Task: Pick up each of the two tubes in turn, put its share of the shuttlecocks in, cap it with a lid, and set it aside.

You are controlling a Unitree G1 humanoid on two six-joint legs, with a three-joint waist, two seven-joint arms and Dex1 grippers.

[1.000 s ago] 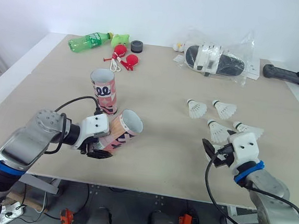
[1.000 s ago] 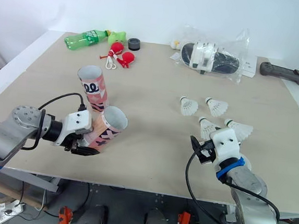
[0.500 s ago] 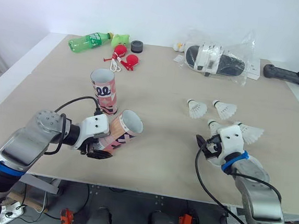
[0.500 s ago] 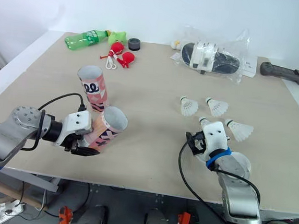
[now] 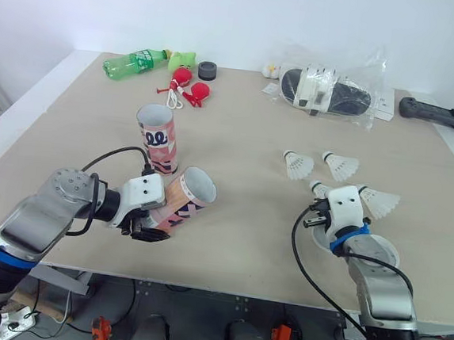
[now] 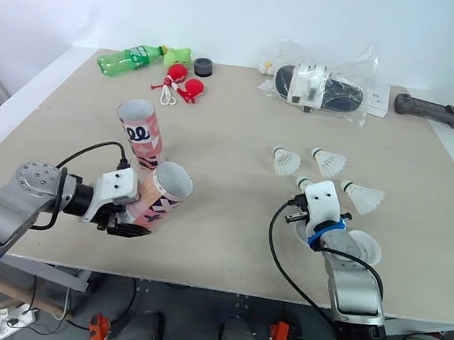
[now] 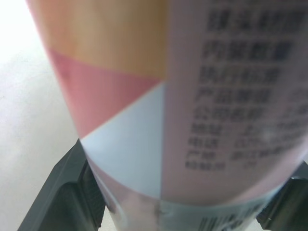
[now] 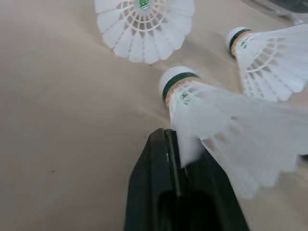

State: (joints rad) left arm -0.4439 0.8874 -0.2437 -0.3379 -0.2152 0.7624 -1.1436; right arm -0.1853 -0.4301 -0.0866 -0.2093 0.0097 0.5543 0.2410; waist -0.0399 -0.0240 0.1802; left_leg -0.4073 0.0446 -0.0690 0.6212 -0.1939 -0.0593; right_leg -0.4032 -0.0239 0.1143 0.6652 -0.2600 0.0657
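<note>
Near the table (image 5: 245, 140) edge, the left gripper (image 5: 146, 225) is clamping a tilted tube (image 5: 183, 200), and the right gripper (image 8: 180, 144) is pinching a shuttlecock (image 8: 207, 101) by its skirt. Beyond, the second tube (image 5: 157, 137) is standing upright, with three loose shuttlecocks (image 5: 297, 164) (image 5: 341, 165) (image 5: 377, 201) lying to its right.

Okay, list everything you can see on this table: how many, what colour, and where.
tubes: two, pink patterned; one upright left of centre, the tilted tube beside it
shuttlecocks: four, white, right of centre
lids: two seen, white, near edge by the right arm
bottle: one, green, far left
small green item: one, beside the bottle
black disc: one, far edge
round red items: two, near the bottle
plastic bag: one, clear, black and white contents, far right
controller: one, black, far right corner
left hand: shut on the tilted tube
right hand: shut on the nearest shuttlecock
</note>
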